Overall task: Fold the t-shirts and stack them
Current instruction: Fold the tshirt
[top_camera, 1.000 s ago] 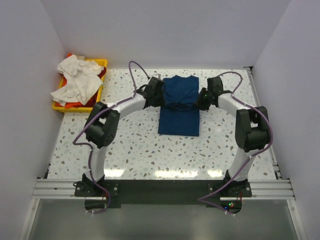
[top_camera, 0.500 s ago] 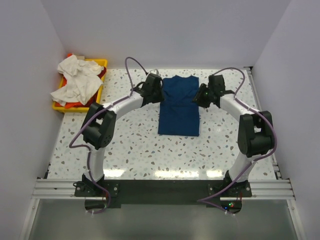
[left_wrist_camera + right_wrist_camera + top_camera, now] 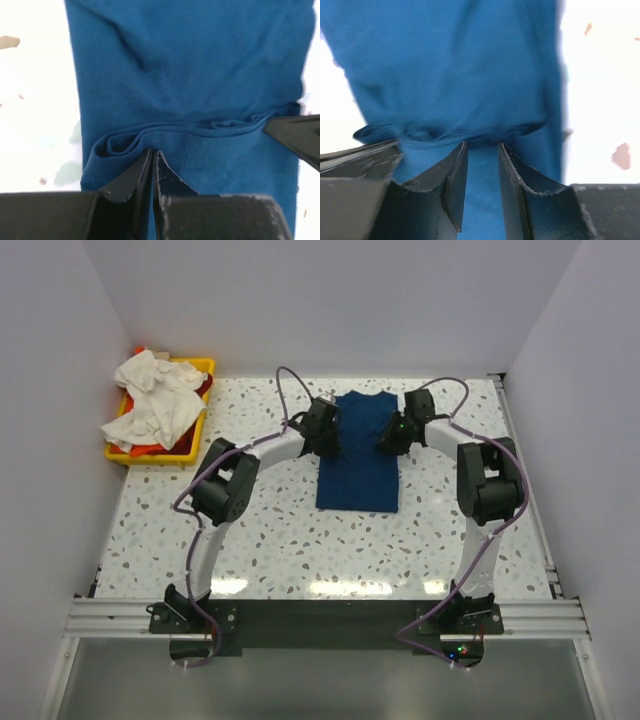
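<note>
The navy blue t-shirt lies folded into a long rectangle in the middle of the table, collar end far. No print shows. My left gripper is at its left edge; in the left wrist view it is shut, pinching a raised fold of the shirt. My right gripper is at the right edge; in the right wrist view its jaws stand a little apart, tips against a bunched fold of the shirt. White t-shirts lie heaped over orange-red fabric.
A yellow tray stands at the far left corner and holds the white and orange-red heap, which spills over its left side. White walls close the back and both sides. The speckled table shows in front of the shirt.
Both grippers have moved down over the navy shirt. Its upper layer now lies narrower and flatter.
</note>
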You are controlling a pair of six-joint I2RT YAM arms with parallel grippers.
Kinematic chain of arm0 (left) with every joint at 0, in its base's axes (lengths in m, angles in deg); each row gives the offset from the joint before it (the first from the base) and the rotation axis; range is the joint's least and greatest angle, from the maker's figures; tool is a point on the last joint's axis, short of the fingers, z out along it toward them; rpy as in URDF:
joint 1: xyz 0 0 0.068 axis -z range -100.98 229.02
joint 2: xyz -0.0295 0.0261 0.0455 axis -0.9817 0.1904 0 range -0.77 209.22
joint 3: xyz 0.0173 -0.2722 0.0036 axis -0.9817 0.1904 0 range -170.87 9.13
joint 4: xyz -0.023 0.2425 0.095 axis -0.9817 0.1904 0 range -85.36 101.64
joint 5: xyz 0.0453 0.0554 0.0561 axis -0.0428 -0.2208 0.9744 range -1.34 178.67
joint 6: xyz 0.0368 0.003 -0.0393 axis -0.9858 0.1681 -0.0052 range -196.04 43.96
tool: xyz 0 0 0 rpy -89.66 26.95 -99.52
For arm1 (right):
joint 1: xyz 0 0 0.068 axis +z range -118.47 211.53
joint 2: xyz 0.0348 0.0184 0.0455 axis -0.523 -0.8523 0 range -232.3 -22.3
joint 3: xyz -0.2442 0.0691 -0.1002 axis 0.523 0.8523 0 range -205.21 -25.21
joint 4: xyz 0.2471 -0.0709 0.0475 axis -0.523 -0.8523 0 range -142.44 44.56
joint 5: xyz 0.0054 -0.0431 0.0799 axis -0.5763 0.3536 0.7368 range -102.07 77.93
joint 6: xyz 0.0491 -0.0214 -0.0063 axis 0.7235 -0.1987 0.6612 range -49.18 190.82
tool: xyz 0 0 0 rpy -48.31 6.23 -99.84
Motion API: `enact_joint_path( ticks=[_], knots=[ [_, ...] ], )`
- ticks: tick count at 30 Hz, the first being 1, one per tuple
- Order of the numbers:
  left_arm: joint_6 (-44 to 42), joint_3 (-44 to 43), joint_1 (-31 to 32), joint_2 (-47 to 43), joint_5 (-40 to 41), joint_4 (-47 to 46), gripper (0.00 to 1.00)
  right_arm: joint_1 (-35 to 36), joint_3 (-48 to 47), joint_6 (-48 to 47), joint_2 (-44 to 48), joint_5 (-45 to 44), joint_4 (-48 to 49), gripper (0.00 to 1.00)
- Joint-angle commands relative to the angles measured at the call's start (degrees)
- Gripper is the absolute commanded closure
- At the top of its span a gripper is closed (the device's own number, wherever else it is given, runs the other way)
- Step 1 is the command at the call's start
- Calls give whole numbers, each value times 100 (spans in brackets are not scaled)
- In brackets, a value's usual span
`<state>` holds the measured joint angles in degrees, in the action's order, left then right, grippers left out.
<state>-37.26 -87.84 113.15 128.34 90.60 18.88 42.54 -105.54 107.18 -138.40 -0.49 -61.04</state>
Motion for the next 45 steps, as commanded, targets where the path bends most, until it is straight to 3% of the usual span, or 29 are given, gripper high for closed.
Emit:
enact_joint_path(
  ticks=[1,15,24,36,45],
  knots=[
    [-187,-200,-231,192,52,-123,90,-239,-281,-85,-255,108,-93,66],
    [286,861,-293,-167,422,-246,91,-292,18,-173,-371,-67,-137,69],
    [683,2540,-161,-1266,457,-905,92,129,861,-261,-72,-138,74,70],
    [1254,4913,313,-3241,887,-1521,93,859,2285,-278,1131,-147,373,71],
    [1422,5575,472,-4263,1213,-1433,91,965,2927,-384,2187,-76,172,70]
  ],
)
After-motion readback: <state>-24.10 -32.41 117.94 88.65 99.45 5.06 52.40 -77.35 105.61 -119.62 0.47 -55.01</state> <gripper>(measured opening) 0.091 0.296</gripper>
